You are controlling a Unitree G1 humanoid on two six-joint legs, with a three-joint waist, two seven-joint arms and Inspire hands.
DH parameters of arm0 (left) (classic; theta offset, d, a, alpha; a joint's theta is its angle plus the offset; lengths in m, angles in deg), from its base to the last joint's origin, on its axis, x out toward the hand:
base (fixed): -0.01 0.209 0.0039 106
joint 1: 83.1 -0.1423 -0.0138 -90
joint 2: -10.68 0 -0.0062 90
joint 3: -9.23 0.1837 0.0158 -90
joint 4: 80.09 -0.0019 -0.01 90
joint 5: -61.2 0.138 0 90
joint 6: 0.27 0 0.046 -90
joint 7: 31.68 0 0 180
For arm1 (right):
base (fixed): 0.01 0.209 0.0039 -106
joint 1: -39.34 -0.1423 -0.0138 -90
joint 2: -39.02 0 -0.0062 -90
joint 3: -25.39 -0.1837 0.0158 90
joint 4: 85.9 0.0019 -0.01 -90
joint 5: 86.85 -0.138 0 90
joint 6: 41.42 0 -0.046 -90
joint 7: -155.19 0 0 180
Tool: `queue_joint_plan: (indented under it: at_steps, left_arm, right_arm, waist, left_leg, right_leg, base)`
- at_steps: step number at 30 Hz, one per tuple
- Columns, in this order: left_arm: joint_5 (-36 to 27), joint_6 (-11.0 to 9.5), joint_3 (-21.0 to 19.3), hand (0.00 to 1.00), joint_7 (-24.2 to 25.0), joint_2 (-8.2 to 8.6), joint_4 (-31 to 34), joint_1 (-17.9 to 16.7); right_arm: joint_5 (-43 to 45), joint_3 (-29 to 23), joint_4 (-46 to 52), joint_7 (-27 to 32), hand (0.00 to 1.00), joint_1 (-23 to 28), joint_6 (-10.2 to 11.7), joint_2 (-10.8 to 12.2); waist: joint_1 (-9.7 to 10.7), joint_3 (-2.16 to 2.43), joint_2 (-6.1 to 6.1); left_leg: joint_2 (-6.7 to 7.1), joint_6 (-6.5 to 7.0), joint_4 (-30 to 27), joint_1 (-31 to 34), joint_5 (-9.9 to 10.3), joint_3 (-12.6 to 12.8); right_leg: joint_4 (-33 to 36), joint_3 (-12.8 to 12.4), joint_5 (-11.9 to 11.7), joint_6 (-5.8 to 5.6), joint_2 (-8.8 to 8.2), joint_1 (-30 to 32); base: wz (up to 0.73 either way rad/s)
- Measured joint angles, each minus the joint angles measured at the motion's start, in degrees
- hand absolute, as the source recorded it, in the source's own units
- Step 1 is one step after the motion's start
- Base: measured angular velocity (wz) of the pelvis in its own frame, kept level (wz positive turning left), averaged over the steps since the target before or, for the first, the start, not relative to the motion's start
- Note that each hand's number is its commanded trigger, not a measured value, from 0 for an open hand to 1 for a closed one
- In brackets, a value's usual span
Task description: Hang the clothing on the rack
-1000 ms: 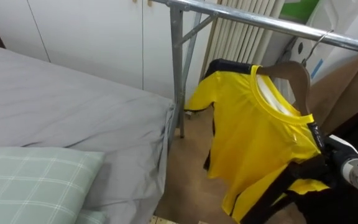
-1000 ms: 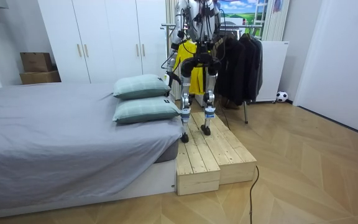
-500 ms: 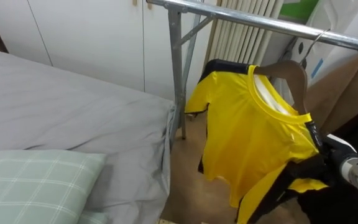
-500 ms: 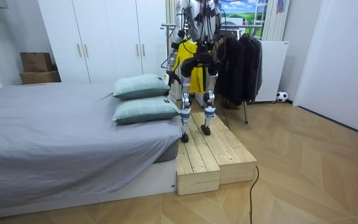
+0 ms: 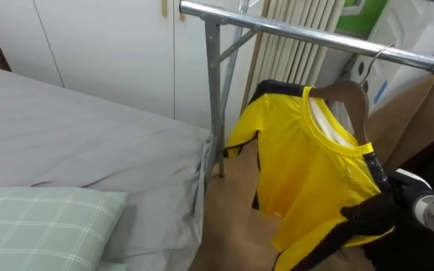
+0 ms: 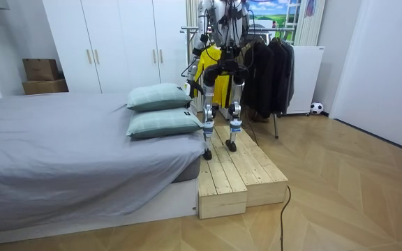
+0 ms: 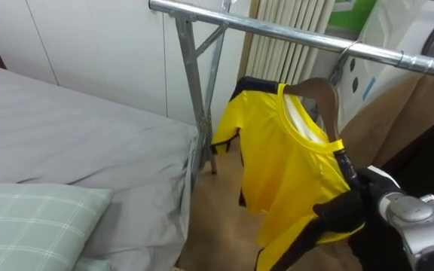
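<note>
The fingers (image 7: 328, 212) of the right hand (image 7: 349, 211) are curled together into the lower right side of the yellow shirt (image 5: 307, 165), pinching its cloth where the black trim runs. The dark fingers blend into that trim, so how much cloth they hold cannot be made out. The wrist comes in from the lower right.

The shirt hangs on one wooden hanger (image 5: 346, 93). The hanger's wire hook is over the metal rail (image 5: 292, 31) of the clothes rack, well to the right of the rack's upright post. The shirt tilts, its hem hanging free. Just to its right on the same rail hangs a brown garment (image 5: 417, 113).

To the left lies the bed (image 5: 66, 135) under a grey sheet, with a checked green pillow (image 5: 44, 226) at its near corner.

In the room view the robot stands upright on a wooden platform (image 6: 239, 174) of two steps beside the bed, facing the rack. Its left hand (image 6: 192, 85) hangs low at its side, too small to read. Two pillows are stacked at the bed's corner, and several dark clothes (image 6: 267, 70) fill the rack's other end. Behind the bed stands a white wardrobe (image 6: 110, 42).
</note>
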State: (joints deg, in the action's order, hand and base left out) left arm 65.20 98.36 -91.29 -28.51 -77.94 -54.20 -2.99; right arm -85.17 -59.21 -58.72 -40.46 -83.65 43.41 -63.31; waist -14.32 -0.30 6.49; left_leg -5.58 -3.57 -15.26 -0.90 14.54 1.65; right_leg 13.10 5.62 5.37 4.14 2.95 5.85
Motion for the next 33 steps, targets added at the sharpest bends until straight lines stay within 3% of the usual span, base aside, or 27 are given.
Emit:
queue_joint_plan:
  at_steps: [9,17,25,33]
  left_arm:
    - [0.0,0.0,0.0,0.00,0.0,0.08,0.0,-0.7]
    - [0.0,0.0,0.0,0.00,0.0,0.20,-0.1,-1.1]
    - [0.0,0.0,-0.3,0.00,0.0,0.22,-0.1,-1.2]
    - [-0.1,0.0,-0.5,0.00,0.0,0.18,-0.3,-2.5]
  right_arm:
    - [-3.6,0.0,-0.3,-0.1,0.00,0.2,-0.8,0.0]
    - [-3.9,0.0,-1.4,-0.6,0.00,0.4,-0.7,0.0]
    - [-4.1,-0.1,-1.4,-0.6,0.00,0.4,-0.7,0.0]
    - [-3.0,-2.5,1.1,1.8,0.00,0.4,-0.6,-0.4]
  waist:
    - [0.2,0.32,-0.56]
    - [0.1,0.31,-0.45]
    - [0.1,-0.17,-0.08]
    - [2.2,-0.04,0.26]
  left_leg:
    - [-0.02,0.00,0.8,-0.9,0.0,0.0]
    - [0.07,0.03,1.7,-1.9,-0.1,0.0]
    - [0.10,0.03,1.8,-2.6,-0.1,0.6]
    - [0.13,0.05,2.5,-2.9,-0.1,1.0]
  right_leg:
    - [-0.1,0.1,-0.1,0.03,0.08,-0.7]
    - [-0.4,0.2,0.4,-0.25,-0.06,-1.2]
    - [-0.5,-0.4,0.6,-0.38,-0.04,-1.7]
    - [-0.3,-0.8,0.6,-0.41,0.06,-1.7]
  base:
    - [0.00]
    - [0.00]
    - [-0.02]
    - [-0.02]
